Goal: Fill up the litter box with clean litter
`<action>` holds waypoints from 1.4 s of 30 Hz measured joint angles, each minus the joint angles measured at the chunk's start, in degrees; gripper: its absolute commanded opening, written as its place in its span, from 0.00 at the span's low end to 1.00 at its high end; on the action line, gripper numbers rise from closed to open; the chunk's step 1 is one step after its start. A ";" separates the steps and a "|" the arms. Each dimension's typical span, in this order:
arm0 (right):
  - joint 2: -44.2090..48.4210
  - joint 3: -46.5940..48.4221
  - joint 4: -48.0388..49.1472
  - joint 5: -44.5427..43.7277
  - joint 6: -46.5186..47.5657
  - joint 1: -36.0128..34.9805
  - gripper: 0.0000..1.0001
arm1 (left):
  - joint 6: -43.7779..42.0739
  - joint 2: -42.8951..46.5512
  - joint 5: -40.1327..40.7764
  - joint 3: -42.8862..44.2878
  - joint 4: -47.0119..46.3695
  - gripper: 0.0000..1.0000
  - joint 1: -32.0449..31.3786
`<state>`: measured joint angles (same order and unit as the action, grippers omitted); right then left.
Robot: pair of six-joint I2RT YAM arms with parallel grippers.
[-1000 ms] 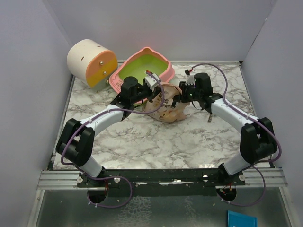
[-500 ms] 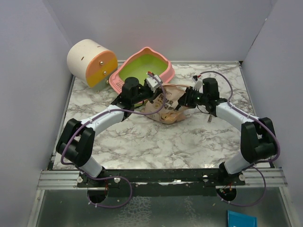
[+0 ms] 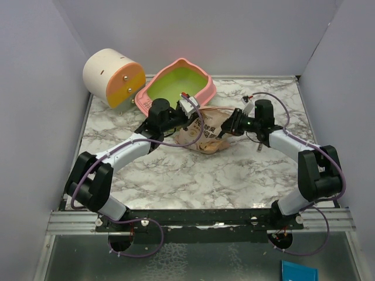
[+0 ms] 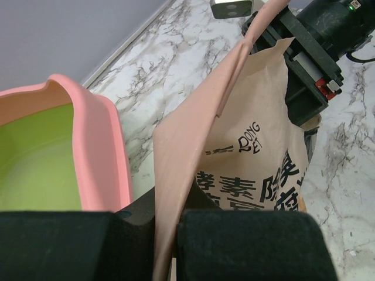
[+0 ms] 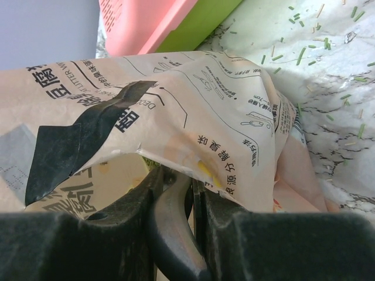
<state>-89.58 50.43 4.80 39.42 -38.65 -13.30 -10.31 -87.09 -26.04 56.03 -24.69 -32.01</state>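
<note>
Top external view: the left gripper (image 3: 195,115) is clamped tight on an edge of the tan litter bag (image 3: 208,134) and the right gripper on the handle of a scoop in the bag's mouth, just in front of the pink litter box (image 3: 206,89), which sits at the back of the marble table (image 3: 193,181).

Bag (image 4: 258,146), face turned away from the litter box (image 4: 108,146): "DONG" is read in dark Latin capitals; a shorter word beneath it cannot be made out.
Below "DONG": two rows of large dark Chinese characters are printed, partly cut off by a fold.
Bag, right wrist view: Chinese print and small captions beside line drawings are seen upside down, too small to be read.
</note>
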 measured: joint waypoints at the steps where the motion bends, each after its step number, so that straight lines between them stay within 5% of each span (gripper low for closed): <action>1: 0.00 -0.33 0.61 0.24 -0.55 0.07 0.01 | -0.17 0.42 0.00 -0.35 0.02 0.00 0.00; 27: 0.15 -15.41 33.51 15.06 -22.84 12.98 0.01 | -0.35 4.35 0.13 -2.25 2.69 0.04 0.81; 32: 2.14 -16.57 34.25 16.52 -24.15 15.67 0.01 | 0.13 5.53 0.22 -2.51 3.10 0.14 0.81; 38: 5.99 -16.98 33.27 17.64 -24.26 20.72 0.01 | 0.76 9.88 0.61 -2.49 -0.46 0.39 1.38; 42: 7.98 -17.53 32.20 18.67 -24.33 23.61 0.01 | 1.18 12.04 0.83 -2.49 -1.86 0.43 1.53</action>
<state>-81.60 32.91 36.99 58.08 -62.98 10.31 -9.13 -75.05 -25.21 53.54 -26.55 -30.48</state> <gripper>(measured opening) 0.231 0.413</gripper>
